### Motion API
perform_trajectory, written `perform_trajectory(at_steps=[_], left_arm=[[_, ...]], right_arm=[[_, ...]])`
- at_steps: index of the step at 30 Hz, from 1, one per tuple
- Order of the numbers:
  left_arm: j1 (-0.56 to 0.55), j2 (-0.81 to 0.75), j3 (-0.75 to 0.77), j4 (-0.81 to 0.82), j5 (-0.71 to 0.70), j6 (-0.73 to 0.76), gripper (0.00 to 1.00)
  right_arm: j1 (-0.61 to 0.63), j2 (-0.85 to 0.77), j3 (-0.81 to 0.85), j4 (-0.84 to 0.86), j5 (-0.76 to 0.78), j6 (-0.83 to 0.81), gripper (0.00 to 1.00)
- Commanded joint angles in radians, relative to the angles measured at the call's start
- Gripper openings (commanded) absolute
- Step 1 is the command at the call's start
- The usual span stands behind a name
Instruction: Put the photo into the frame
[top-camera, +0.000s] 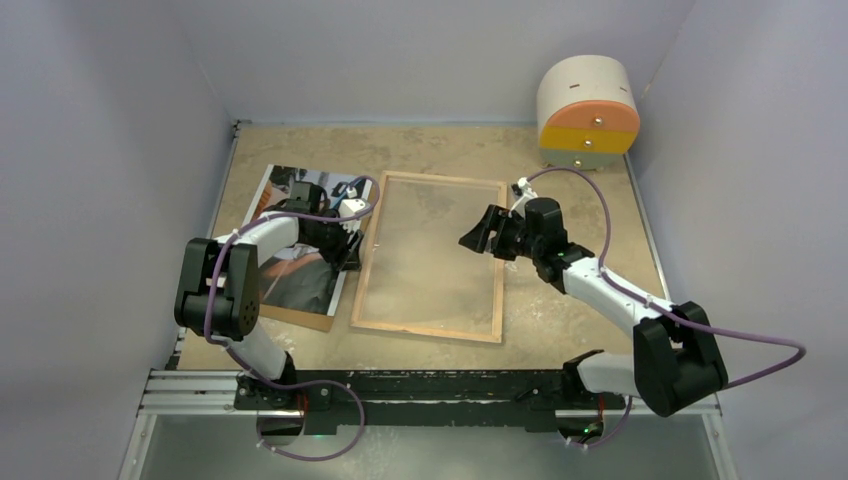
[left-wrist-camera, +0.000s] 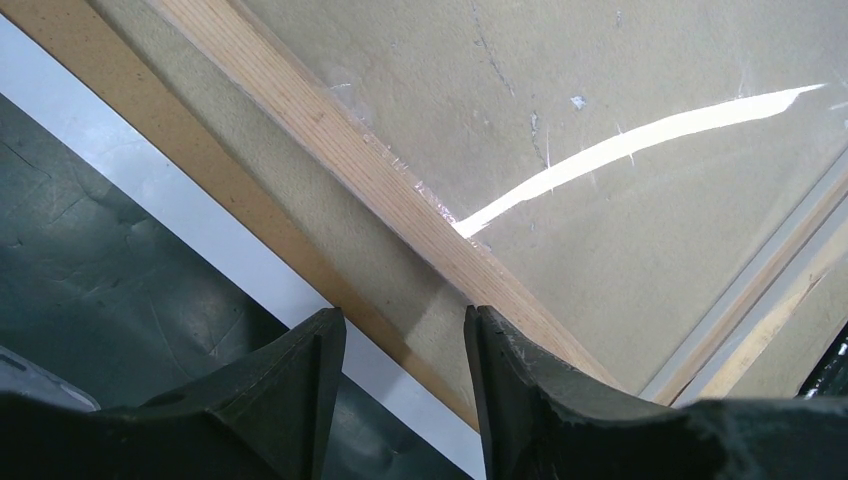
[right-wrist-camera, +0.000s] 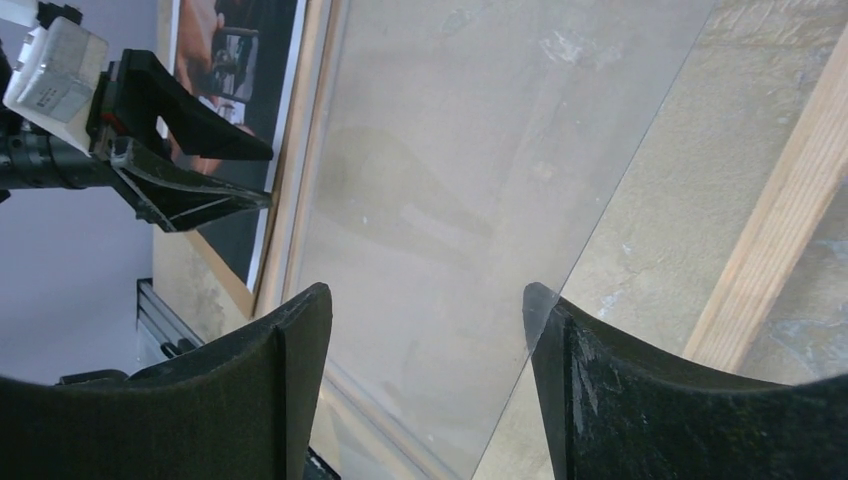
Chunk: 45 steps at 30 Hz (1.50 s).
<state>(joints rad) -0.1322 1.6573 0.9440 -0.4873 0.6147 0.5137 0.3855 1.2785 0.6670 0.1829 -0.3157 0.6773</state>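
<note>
Left gripper (left-wrist-camera: 403, 320) and right gripper (right-wrist-camera: 425, 300) both open, photo (top-camera: 297, 283) lying just left of the frame (top-camera: 428, 331)
Pinch one photo edge lightly, then slide it flat onto the glass (top-camera: 430, 250) without creasing

We see the frame (top-camera: 432, 258) flat in mid table (top-camera: 560, 160), wood face up, glass in, photo (top-camera: 298, 283) face up beside it, by the left edge.

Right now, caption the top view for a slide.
Wood-edged frame lies flat, photo beside it on the left, left end effector over their gap.
</note>
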Motion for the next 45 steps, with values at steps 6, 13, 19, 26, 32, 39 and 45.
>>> perform_trajectory(at_steps=[6,13,19,26,32,39,45], left_arm=[[-0.004,0.001,-0.01,0.012,0.007,0.01,0.5],[-0.004,0.005,-0.009,0.012,0.008,0.012,0.49],[-0.004,0.009,-0.012,0.012,0.007,0.015,0.48],[-0.004,0.01,-0.011,0.01,0.003,0.018,0.47],[-0.005,0.021,-0.006,0.012,0.006,0.014,0.47],[-0.009,0.022,-0.005,0.012,0.006,0.011,0.47],[-0.01,0.027,-0.005,0.02,-0.001,0.011,0.46]], right_arm=[[-0.027,-0.01,0.035,-0.049,-0.019,-0.109,0.73],[-0.037,-0.008,0.068,-0.088,-0.031,-0.15,0.65],[-0.039,-0.005,0.064,-0.081,-0.016,-0.157,0.37],[-0.039,-0.011,0.042,-0.069,0.006,-0.177,0.02],[-0.039,-0.017,0.016,-0.037,0.033,-0.194,0.0],[-0.039,-0.031,-0.042,0.046,0.101,-0.195,0.0],[-0.039,-0.052,-0.122,0.19,0.125,-0.181,0.0]])
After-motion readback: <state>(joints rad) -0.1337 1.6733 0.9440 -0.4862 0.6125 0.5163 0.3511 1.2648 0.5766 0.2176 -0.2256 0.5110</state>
